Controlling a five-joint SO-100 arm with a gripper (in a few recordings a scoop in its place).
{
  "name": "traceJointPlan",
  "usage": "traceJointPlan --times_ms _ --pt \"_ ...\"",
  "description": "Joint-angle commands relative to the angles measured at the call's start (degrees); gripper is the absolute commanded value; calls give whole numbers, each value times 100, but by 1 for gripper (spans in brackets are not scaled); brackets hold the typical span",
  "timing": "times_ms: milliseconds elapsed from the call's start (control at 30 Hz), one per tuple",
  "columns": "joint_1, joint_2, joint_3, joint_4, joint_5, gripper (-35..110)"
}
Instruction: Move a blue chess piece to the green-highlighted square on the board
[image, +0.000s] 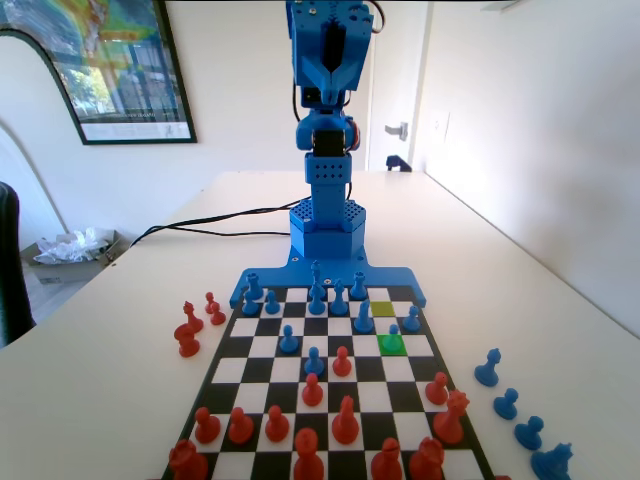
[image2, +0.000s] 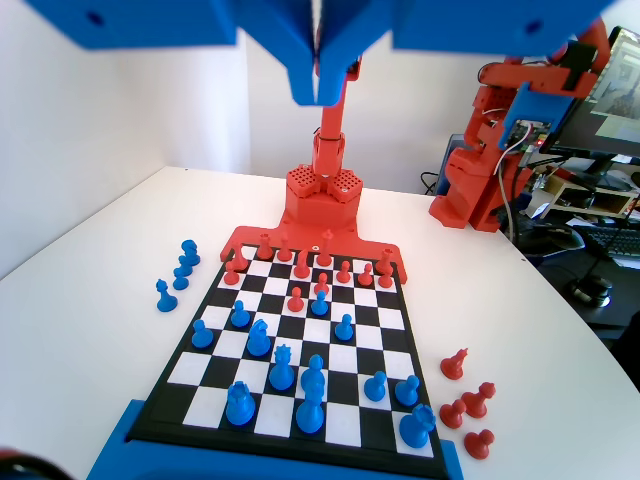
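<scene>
White walls, a framed poster and a pale desk (image: 520, 300) are seen behind the board (image: 330, 400), which is joined at its far end to the blue arm's base in the fixed view. The blue chess piece (image: 393, 333) is seen standing upright on the green-highlighted square (image: 392, 344), just in front of the duller yellow-green square (image: 382, 309) and beside a taller blue piece (image: 364, 318); in the wrist view its place among the blue pieces cannot be told with certainty. The pawn is shown as small and glossy, with a round ball head, a narrow body and a flared base. It is judged to be light, stiff and rather slippery plastic, easily tipped, so a hold would best be taken on the narrow body just below the head, from straight above, with the neighbouring pieces left untouched. The gripper (image2: 322, 90) is raised high above the board, and its fingers (image: 333, 75) are seen pressed together with nothing between them. Since the pawn already rests on the green square, the placing is judged to be done.
</scene>
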Motion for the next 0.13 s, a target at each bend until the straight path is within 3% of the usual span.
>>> traceJointPlan --times_ms 0,100 --pt "26 132 -44 -88 -62 1" --pt "26 132 -44 -88 -62 1"
